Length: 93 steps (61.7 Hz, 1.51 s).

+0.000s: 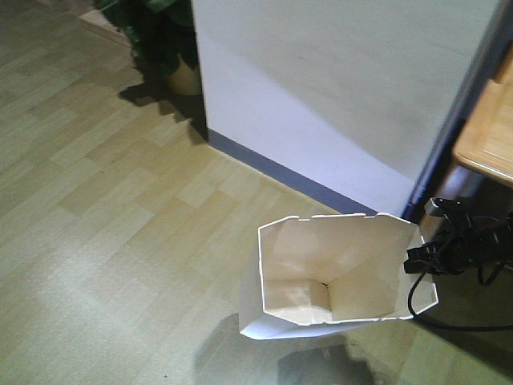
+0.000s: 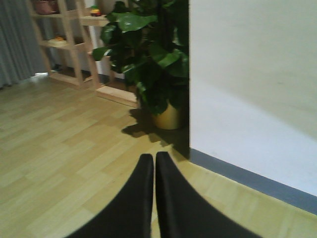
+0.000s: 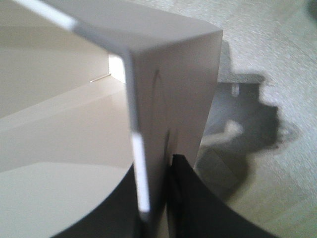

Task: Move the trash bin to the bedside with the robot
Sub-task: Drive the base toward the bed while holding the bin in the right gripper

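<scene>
**Location of item.** The white, thin-walled folded plastic trash bin (image 1: 321, 249) sits upright over the pale wood-plank laminate floor (image 1: 96, 200), near in the front view. It is just beside the white wall with a grey skirting strip (image 1: 321, 96). Whether its base touches the floor cannot be told. The bin is empty, with its cream interior open to view. No bed appears in any view. The light wooden desk edge (image 1: 489, 136) at far right is not the destination.

**Tool condition.** The right tool (image 1: 418, 258) is at the right side of the bin's rim. In the wrist view the right tool (image 3: 157, 198) pinches the thin wall just below the notched rim, one black finger inside and one outside. The left tool (image 2: 154, 161) has its fingers pressed together on nothing. It points toward a dark-leaved plant in a gold pot (image 2: 168, 116) and a light wooden shelf unit (image 2: 69, 44) further off.

**Assessment.** The step in hand is judged to be transport of the held bin by moving the base. Progress looks early, as the bedside is out of sight.

**Recommendations.**
- The hold is on one flexible panel at one side, so the wall is likely to bend and the bin to swing.
- Drive slowly and turn gently, with a firm pinch and the bin low.
- Watch the black cable (image 1: 413, 301) looped against the bin's right wall, as it could snag.
- Give the wall corner and desk a wide berth.
</scene>
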Available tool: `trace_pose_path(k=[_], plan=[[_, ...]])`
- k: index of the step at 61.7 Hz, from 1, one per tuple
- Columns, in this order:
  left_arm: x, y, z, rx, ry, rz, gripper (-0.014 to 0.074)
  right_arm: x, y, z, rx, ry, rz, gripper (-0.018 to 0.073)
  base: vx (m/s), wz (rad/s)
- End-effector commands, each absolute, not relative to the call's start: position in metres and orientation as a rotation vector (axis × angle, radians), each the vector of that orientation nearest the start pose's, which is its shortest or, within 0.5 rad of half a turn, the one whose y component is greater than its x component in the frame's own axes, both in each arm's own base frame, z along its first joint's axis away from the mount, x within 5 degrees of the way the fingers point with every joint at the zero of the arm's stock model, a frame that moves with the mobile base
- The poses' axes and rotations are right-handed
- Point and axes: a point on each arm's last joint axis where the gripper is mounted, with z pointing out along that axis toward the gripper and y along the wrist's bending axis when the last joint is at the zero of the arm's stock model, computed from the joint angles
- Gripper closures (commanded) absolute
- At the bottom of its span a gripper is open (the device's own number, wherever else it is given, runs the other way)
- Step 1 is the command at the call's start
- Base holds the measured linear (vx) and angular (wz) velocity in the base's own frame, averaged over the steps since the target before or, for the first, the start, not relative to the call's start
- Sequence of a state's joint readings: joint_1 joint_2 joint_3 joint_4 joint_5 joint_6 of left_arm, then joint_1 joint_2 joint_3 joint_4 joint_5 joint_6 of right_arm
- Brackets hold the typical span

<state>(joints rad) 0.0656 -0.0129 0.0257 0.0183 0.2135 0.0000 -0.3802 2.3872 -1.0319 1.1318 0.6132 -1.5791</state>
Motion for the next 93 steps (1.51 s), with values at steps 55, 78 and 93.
trace_pose_path(k=[55,78,93], plan=[[0.0558,0.0039,0.1861,-0.044,1.649,0.062,0.0603,0.3356,-0.0666,0.0153,-0.190,2.634,0.941,0.0564,0.14,0.57],[0.0558,0.0039,0.1861,-0.044,1.649,0.062,0.0603,0.3356,-0.0666,0.0154,-0.191,2.633,0.941,0.0564,0.22,0.30],[0.0558,0.0039,0.1861,-0.044,1.649,0.062,0.0603,0.3356,-0.0666,0.0154,-0.191,2.633,0.941,0.0564,0.28,0.04]])
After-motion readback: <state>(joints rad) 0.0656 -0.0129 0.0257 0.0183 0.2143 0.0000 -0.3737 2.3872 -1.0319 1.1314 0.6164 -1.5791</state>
